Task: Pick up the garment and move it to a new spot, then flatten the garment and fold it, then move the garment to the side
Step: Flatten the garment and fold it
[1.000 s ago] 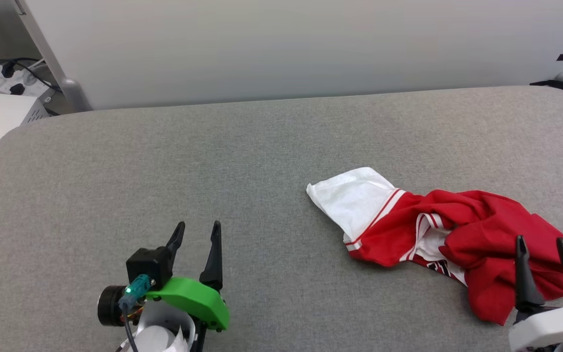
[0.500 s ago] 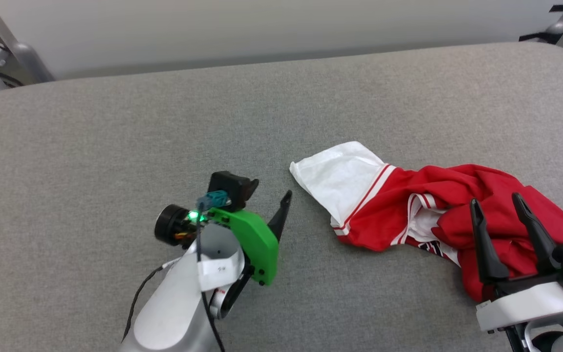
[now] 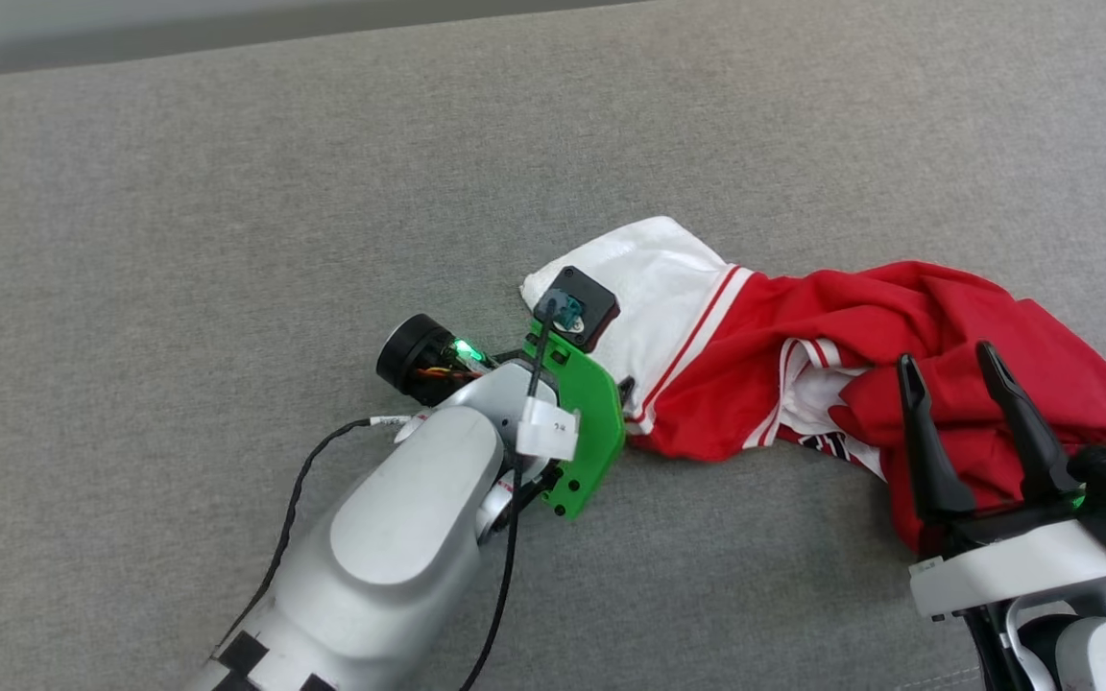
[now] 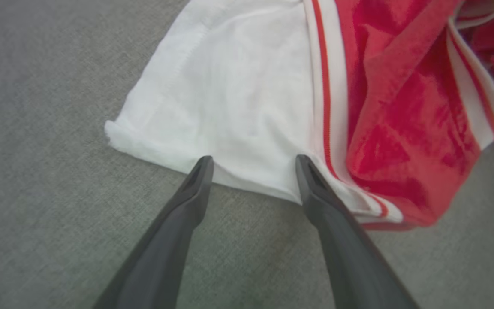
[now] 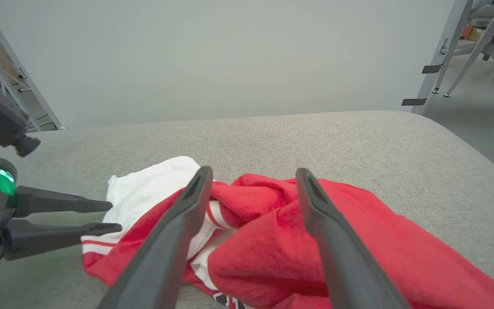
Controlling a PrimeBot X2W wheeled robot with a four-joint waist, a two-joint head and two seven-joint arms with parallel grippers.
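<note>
Two open, empty pincers attend the garment [image 3: 899,297], crumpled on the grey bench [image 3: 227,192] with its long axis running left to right. The left pincer [image 4: 254,165] is nearer, tips at the hem of the garment's white sleeve [image 4: 230,94]; the right pincer [image 3: 947,357] hovers over the garment's red end. A second ago the left pincer stood well apart from the garment.

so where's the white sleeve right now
In the head view the white sleeve lies near centre, at the garment's left end, with the open left gripper poised at its edge.
</note>
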